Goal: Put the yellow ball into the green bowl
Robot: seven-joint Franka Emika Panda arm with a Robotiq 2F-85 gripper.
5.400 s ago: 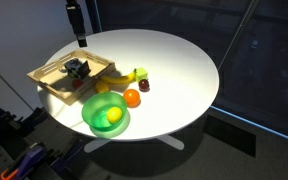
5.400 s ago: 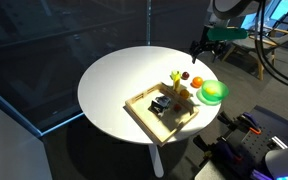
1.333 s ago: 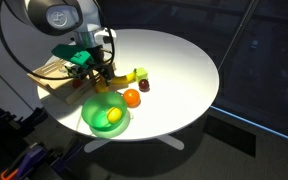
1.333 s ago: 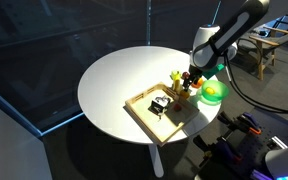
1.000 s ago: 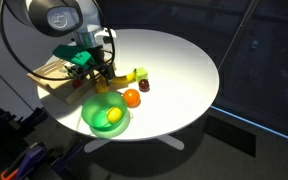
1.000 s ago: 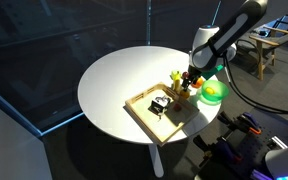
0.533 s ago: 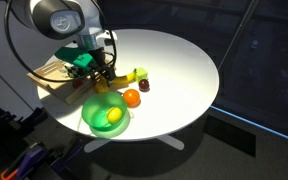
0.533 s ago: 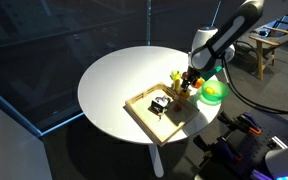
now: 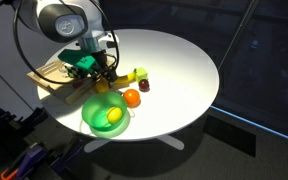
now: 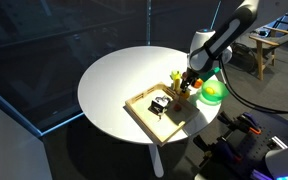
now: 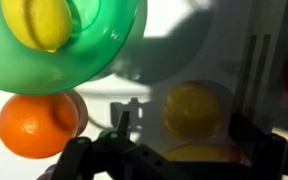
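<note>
The yellow ball point(image 11: 194, 108) lies on the white table between my gripper's point(image 11: 184, 128) two dark fingers in the wrist view. The jaws stand apart on either side of it, with a gap to the left finger point(image 11: 119, 128). The green bowl point(image 11: 104, 50) is close at the upper left and holds a paler lemon-yellow fruit point(image 11: 39, 20). In both exterior views the gripper point(image 9: 103, 82) point(image 10: 189, 88) hangs low over the spot beside the green bowl point(image 9: 91, 118) point(image 10: 215, 95) and partly hides the ball.
An orange point(image 11: 34, 122) point(image 9: 132, 97) lies next to the bowl. A wooden tray point(image 9: 54, 76) point(image 10: 144, 112) with a dark object sits beside the gripper. A yellow piece point(image 9: 134, 74) and a dark red one point(image 9: 144, 86) lie behind it.
Since 5.4 s ago the gripper has come almost straight down to the spot by the bowl. Over the last second it has barely moved.
</note>
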